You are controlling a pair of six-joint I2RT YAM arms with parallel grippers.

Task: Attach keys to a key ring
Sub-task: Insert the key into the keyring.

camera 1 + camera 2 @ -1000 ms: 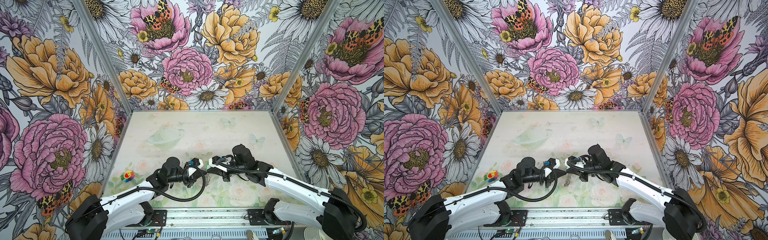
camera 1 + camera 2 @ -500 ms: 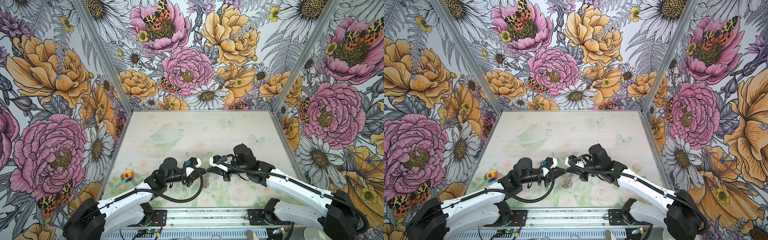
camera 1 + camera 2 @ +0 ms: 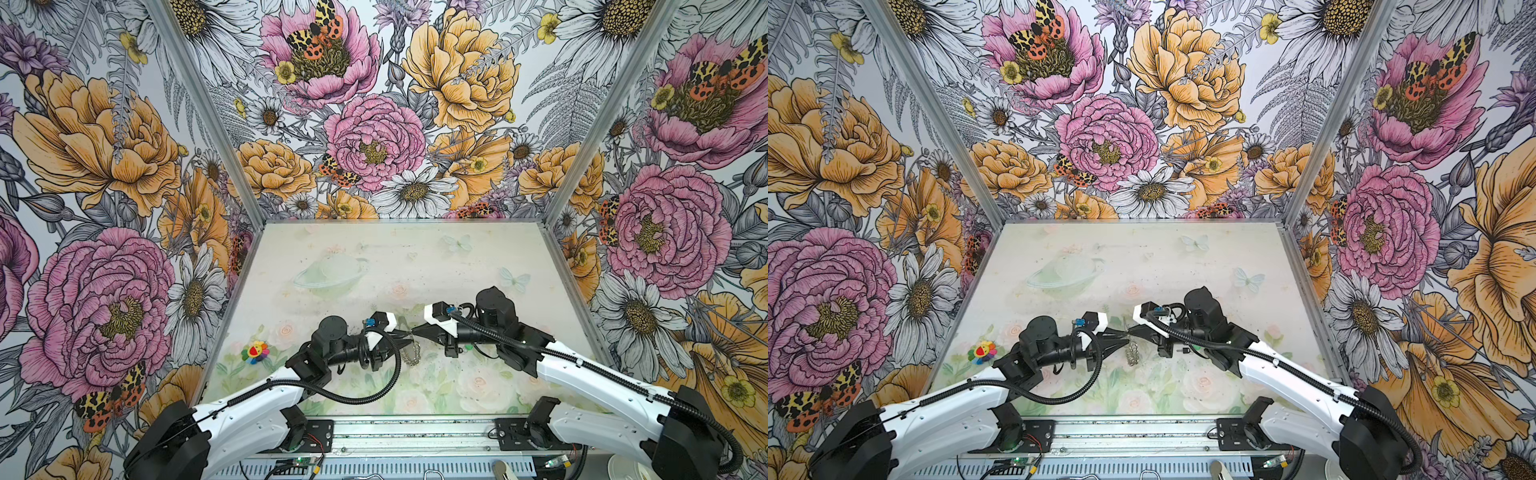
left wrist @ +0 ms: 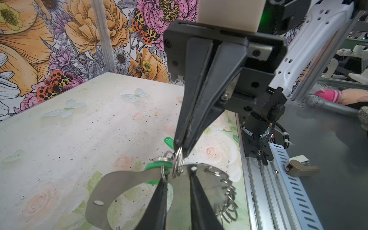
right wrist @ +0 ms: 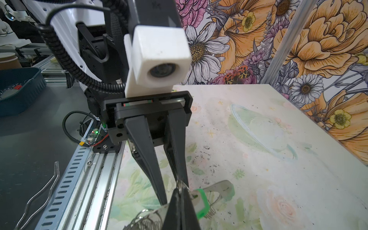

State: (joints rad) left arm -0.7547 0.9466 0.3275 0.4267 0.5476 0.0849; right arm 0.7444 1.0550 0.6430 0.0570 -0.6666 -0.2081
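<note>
The key ring [image 4: 127,179] is a flat grey horseshoe plate edged with silver wire rings. It hangs well above the table between the two grippers in both top views [image 3: 411,355] [image 3: 1133,353]. My right gripper [image 5: 180,191] is shut on one wire ring at the plate's top edge. A green key tag [image 5: 201,203] [image 4: 159,165] hangs from a ring beside that grip. My left gripper [image 4: 177,178] is open, with its fingers [image 5: 147,159] standing either side of the plate. A second green tag [image 4: 168,142] lies on the table under the right arm.
A small rainbow flower toy [image 3: 255,351] lies near the table's left edge. Floral walls close in the left, back and right. A metal rail [image 3: 395,432] runs along the front edge.
My left gripper's jaws have parted from shut to a narrow gap around the plate. The right gripper has stayed shut on the ring. Both arms have hardly moved.
</note>
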